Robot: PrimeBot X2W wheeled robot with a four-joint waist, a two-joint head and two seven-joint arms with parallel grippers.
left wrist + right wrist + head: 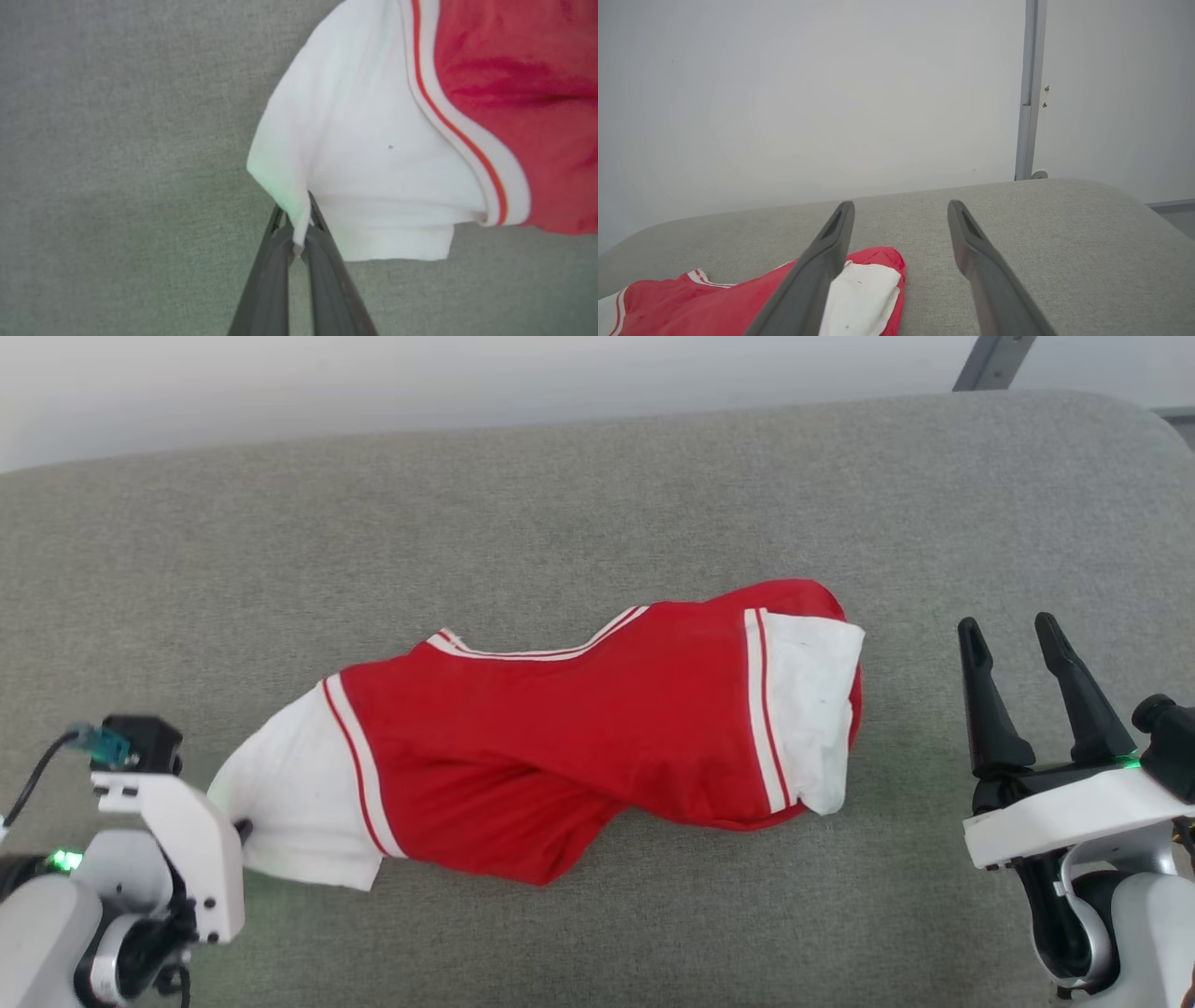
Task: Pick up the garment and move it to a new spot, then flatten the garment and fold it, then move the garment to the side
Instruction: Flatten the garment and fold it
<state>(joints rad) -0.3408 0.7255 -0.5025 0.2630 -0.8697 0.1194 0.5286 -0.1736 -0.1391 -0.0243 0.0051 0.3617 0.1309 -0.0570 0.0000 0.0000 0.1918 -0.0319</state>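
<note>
Left wrist view shows left tool (296, 217) clamped on the garment (373, 140) by a sleeve; right tool (1006, 622) gapes, seemingly empty.

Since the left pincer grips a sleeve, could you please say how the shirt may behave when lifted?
Probably floppy: the shirt lies crumpled in soft folds. Held by the left pincer at one sleeve edge, it would likely dangle and drag. The thin pinch might slip.

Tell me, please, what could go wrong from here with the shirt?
The left gripper pinches just a thin fold at the edge of the sleeve; it could slip out on lifting.
The shirt lies bunched, so hauling it by one sleeve may twist it more.
The right gripper stands open, apart from the shirt, so nothing backs up that hold.
</note>
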